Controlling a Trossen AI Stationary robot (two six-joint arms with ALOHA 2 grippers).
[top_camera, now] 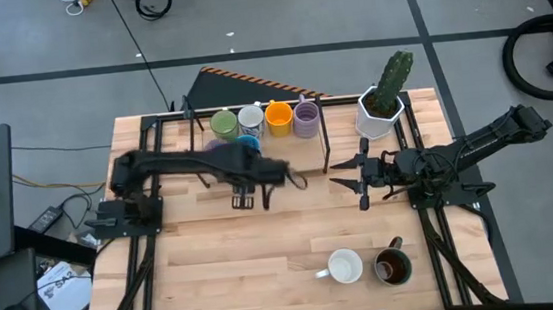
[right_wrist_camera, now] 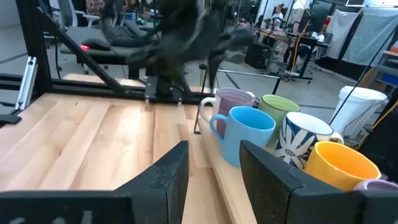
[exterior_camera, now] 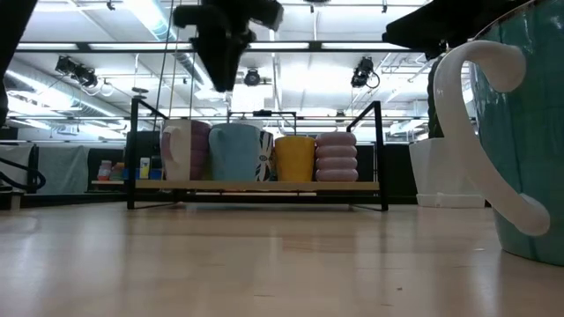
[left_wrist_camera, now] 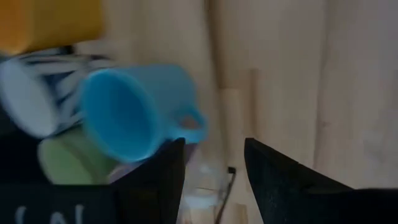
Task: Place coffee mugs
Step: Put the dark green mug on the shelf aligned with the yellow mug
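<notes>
Mugs are the things to place here, and they are small glazed ceramic ones with handles, so I judge them rigid, rather light, slippery on the glaze and easy to chip if they knock together. Most stand in a row on the low wooden rack with a black frame (top_camera: 323, 136) at the far side of the wooden tabletop (top_camera: 266, 266): the green mug (top_camera: 224, 125), the white patterned mug (top_camera: 250, 118), the orange mug (top_camera: 278, 118), the ribbed lavender mug (top_camera: 305, 118) and the blue mug (right_wrist_camera: 250, 135). Two more wait near the front edge, the teal mug with a white handle (top_camera: 344, 267) and just beside it the dark brown mug (top_camera: 393, 265). The left gripper (top_camera: 250, 198) hangs just in front of the rack, fingers spread and holding nothing. The right gripper (top_camera: 347, 182) rests apart, fingers also spread and empty. I think the rim wall opposite the handle gives the safest hold, with a firm but not hard squeeze.
</notes>
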